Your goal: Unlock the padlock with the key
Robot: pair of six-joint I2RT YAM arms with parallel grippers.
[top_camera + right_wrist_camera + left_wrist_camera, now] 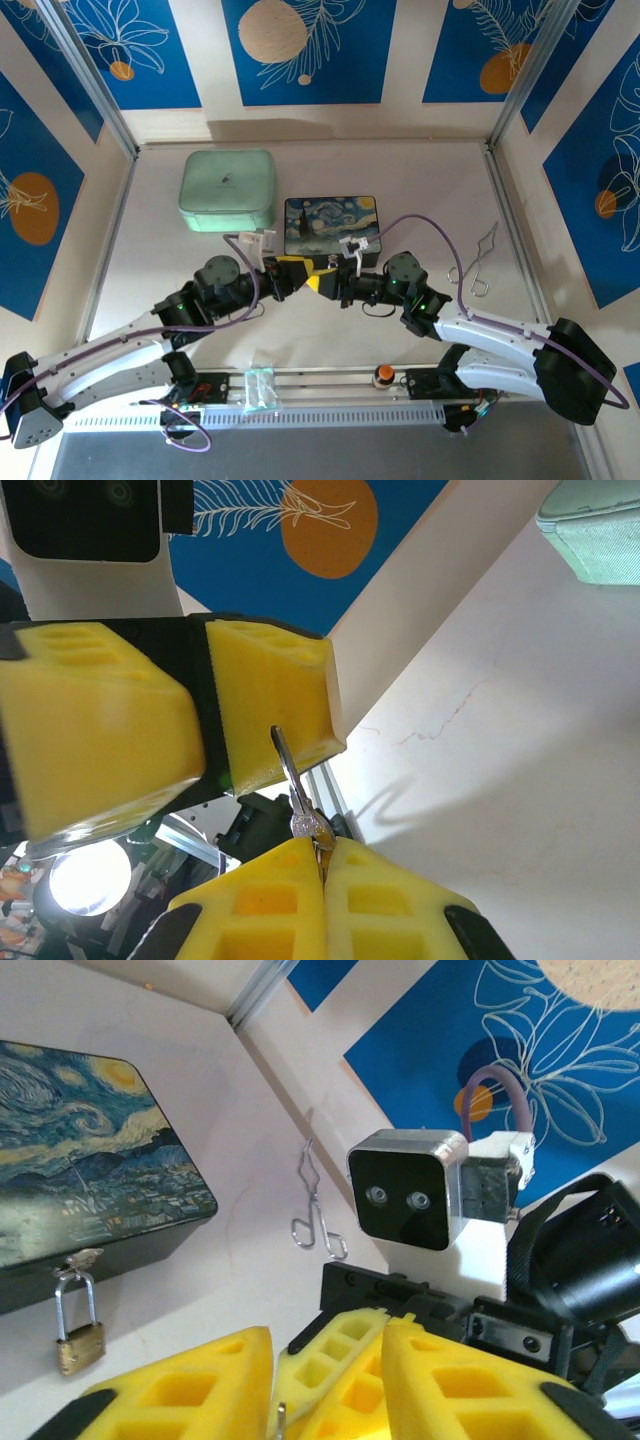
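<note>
Looking along my right wrist, I see the right gripper [322,862] pinched tight on the thin silvery key [290,780], blade pointing at the left gripper [327,1345], whose yellow foam fingers stand apart. The brass padlock [80,1345] hangs by its steel shackle at the glossy painted box's [90,1150] front edge, with bare pale table [240,1290] open beside it.

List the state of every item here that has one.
padlock: shackle closed, hanging on the painted box hasp.
painted box: lid shut.
key: gripped by its head, not in the padlock.
right gripper: shut on the key.
left gripper: beside the key's tip; partly open.
green case: closed.
</note>
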